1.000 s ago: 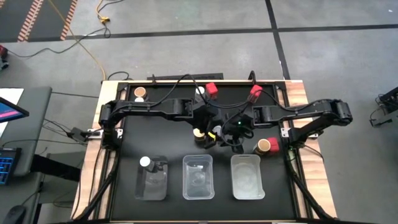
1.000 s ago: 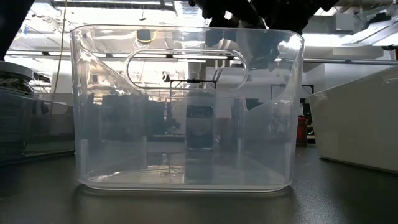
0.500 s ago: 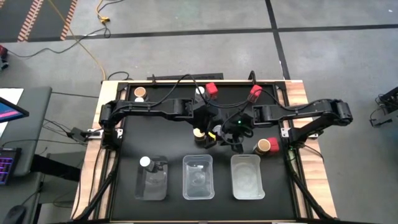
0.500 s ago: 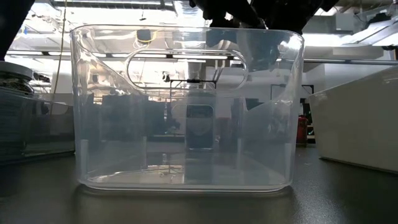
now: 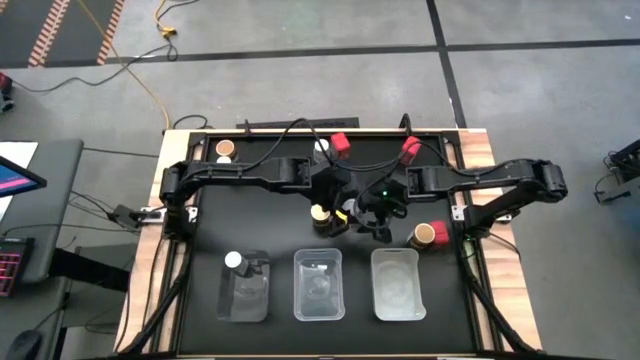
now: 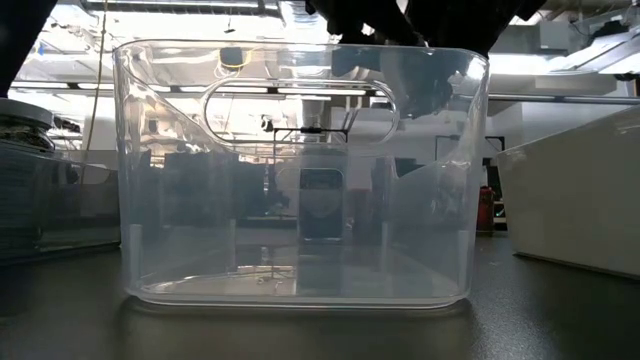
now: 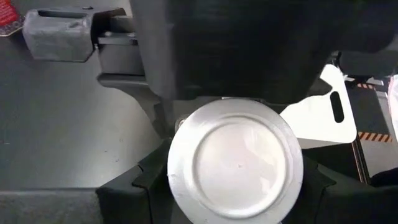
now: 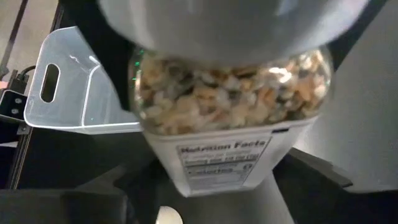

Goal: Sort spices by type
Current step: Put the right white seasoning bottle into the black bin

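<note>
Both arms (image 5: pixel 350 190) crowd the table's middle above the three trays (image 5: pixel 319 284); the outer mat (image 5: pixel 205 240) lies free.

Grey concrete floor (image 5: pixel 300 80) crossed by dark seams; yellow cable (image 5: pixel 140 85) trailing toward the table's far left corner; bright ceiling lights (image 6: pixel 80 20) beyond, over cluttered workshop shelving.

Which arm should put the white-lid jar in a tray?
Left. The left gripper is shut on the white-lid jar, and the tray holding another white-capped jar lies on its side of the table.
</note>
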